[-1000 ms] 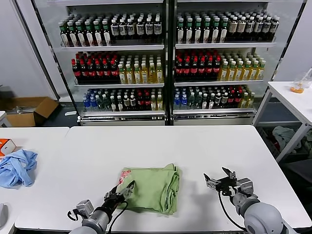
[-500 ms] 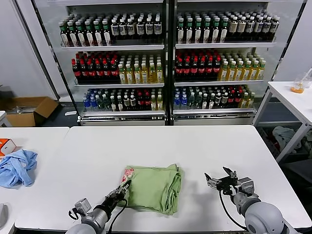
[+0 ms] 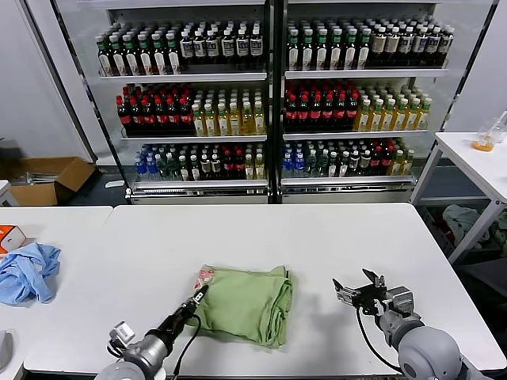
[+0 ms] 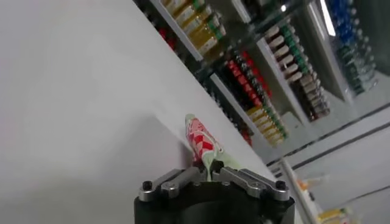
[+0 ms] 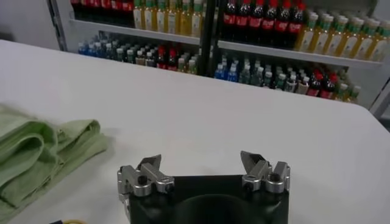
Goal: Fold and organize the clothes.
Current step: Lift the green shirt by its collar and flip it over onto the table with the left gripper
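While the white table is mostly bare, the green shirt lies folded near its front edge, a blue cloth far off to the left. The left gripper is pinched tight on the shirt's left edge by the far corner, so a fold or tidying pull looks in hand; next it likely must lift and carry the whole shirt left. The right gripper waits to the right, spread wide and empty.

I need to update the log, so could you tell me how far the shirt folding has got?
The green polo shirt already lies folded into a compact bundle. The left gripper is shut on its far-left edge; the right gripper waits open beside it. Final tidying or placing looks left.
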{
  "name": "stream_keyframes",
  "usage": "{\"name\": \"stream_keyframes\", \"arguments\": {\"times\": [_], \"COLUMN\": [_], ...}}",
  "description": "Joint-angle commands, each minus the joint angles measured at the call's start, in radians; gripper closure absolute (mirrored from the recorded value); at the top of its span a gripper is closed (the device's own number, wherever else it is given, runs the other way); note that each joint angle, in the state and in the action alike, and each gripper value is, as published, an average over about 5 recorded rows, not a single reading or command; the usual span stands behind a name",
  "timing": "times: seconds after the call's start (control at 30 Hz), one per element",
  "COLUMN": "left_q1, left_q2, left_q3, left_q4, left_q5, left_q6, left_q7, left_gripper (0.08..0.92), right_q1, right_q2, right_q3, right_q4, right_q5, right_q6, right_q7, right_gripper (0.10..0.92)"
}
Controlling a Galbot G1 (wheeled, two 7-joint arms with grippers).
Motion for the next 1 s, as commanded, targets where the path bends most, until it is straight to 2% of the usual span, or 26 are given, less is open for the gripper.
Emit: {"name": "stream_keyframes", "arguments": {"times": [0.03,0.27,0.37,0.43,0.53,0.63,0.8,0.9,1.0], "left_q1": [0.033,0.031,0.042,0.046,0.043,0.042,0.024,0.014,0.014], "left_q2": [0.094,0.31,0.389,0.412,0.406,0.373,0.3,0.259,0.228], "left_q3": [-0.333,-0.67,-0.719,-0.695,-0.567,-0.332,0.09,0.218,0.282], "left_q4": [-0.091,-0.114,-0.152,-0.201,-0.284,-0.31,-0.149,-0.069,-0.084], "left_q5": [-0.241,-0.329,-0.296,-0.232,-0.061,0.263,0.858,1.068,1.16], "left_q6": [0.015,0.046,0.048,0.047,0.041,-0.01,-0.142,-0.194,-0.205], "left_q7": [-0.016,-0.046,-0.046,-0.042,-0.034,-0.02,-0.031,-0.045,-0.051], "left_gripper": [0.899,0.899,0.899,0.899,0.899,0.899,0.899,0.899,0.899], "right_q1": [0.011,0.043,0.043,0.04,0.034,0.026,0.006,-0.002,-0.006], "right_q2": [0.0,0.017,0.021,0.022,0.021,0.018,0.017,0.018,0.018], "right_q3": [-0.004,-0.025,-0.028,-0.028,-0.026,-0.021,-0.014,-0.013,-0.011], "right_q4": [-0.003,-0.01,-0.008,-0.007,-0.002,0.004,0.002,0.001,0.003], "right_q5": [0.004,0.007,0.006,0.004,0.001,-0.003,-0.017,-0.022,-0.023], "right_q6": [0.001,0.002,0.001,0.002,0.002,0.003,0.009,0.011,0.012], "right_q7": [-0.001,-0.001,-0.001,-0.001,-0.001,-0.002,-0.004,-0.004,-0.004], "right_gripper": [0.203,0.203,0.203,0.203,0.203,0.203,0.203,0.203,0.203]}}
